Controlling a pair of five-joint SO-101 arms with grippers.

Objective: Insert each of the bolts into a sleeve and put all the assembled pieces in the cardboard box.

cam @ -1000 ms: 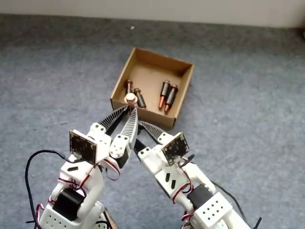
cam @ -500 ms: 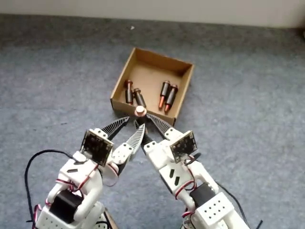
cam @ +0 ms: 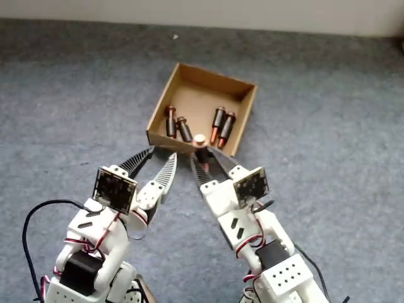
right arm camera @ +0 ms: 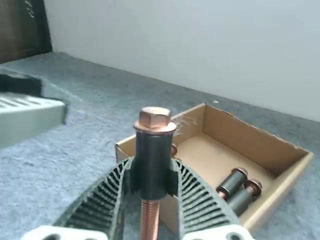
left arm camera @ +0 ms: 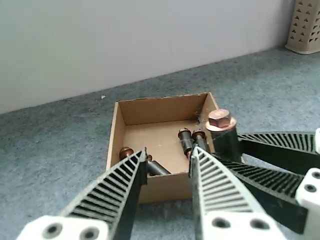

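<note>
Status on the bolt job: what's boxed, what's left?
Done: four assembled pieces lie in the cardboard box. In hand: the right gripper clamps a fifth sleeved bolt upright by the box's near wall; the left gripper is open. Left: drop that one in.

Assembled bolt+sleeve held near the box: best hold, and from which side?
On the dark sleeve, pinched from its two sides, as the right gripper has it. It stands upright, the bolt head up, so the flange rests on the sleeve's top and the bolt likely can't slip out; its bare shank hangs below.
</note>
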